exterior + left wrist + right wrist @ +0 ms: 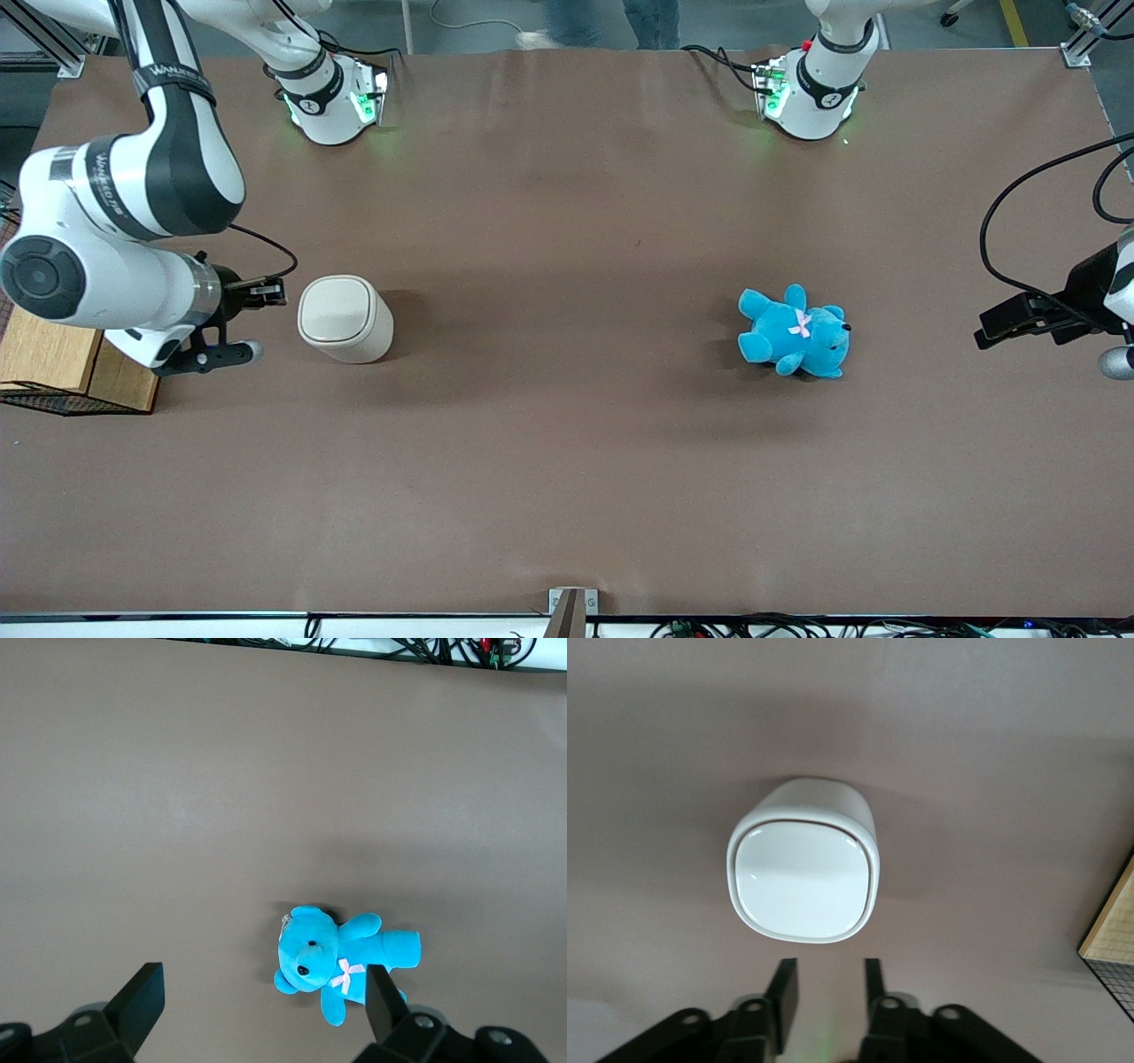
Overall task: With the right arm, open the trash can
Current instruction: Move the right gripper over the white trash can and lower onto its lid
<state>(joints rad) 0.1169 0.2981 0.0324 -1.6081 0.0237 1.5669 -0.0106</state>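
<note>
From the front, the trash can (345, 319) stands upright on the brown surface (567, 461) toward the working arm's end, its lid shut flat. The right arm (115, 221) holds its pincer (252, 321) just beside the can, well above the top and not touching it. To do this step well, I would bring one fingertip over the lid and press or lift at the edge away from the hinge, keeping the push gentle so the light bin does not tip or slide. Which edge carries the hinge cannot be made out here. The wire basket (62, 372) with its wooden blocks is partly covered by the arm.

The left wrist view shows only the blue teddy (341, 961), well apart from the can.

The right wrist view shows the pincer's fingers (784, 992) a narrow gap apart, holding nothing, well above the closed lid (802, 881). The can's base is hidden beneath its top.
</note>
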